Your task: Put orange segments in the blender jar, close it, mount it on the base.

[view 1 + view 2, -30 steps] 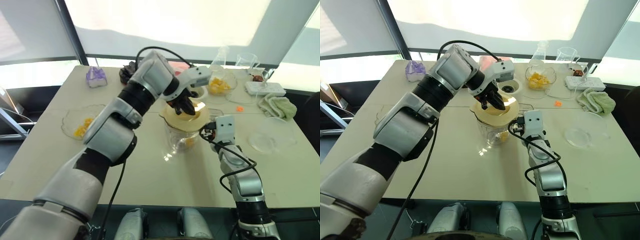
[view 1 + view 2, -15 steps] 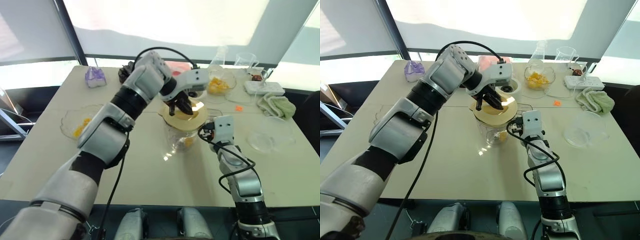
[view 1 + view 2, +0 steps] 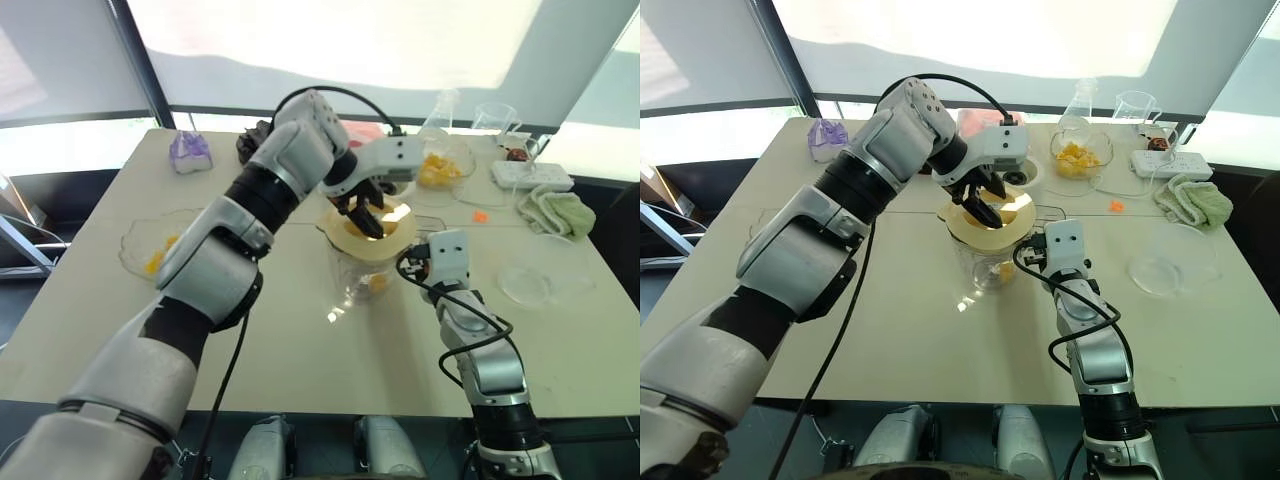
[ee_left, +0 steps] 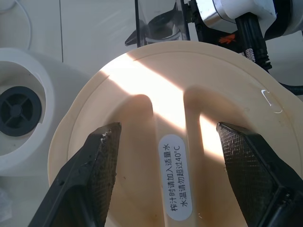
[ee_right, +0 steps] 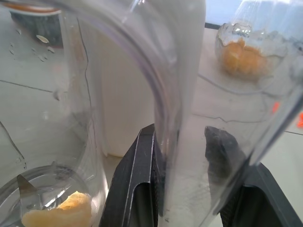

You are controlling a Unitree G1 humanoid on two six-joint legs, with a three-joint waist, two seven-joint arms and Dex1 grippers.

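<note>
Standing mid-bench, the blender jar (image 3: 985, 262) wears its cream lid (image 4: 189, 137). Behind it sits the base (image 3: 1018, 177). The right gripper (image 5: 184, 189) clamps the jar's handle; the left gripper (image 4: 165, 156) hovers spread above the lid. Orange segments (image 5: 57, 215), seemingly few, lie beside the blade.

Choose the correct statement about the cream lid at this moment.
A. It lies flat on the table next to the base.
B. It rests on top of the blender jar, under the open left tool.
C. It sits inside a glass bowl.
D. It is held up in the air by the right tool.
B: the cream lid covers the mouth of the blender jar, and the left tool hovers above it with its fingers spread apart.
</note>
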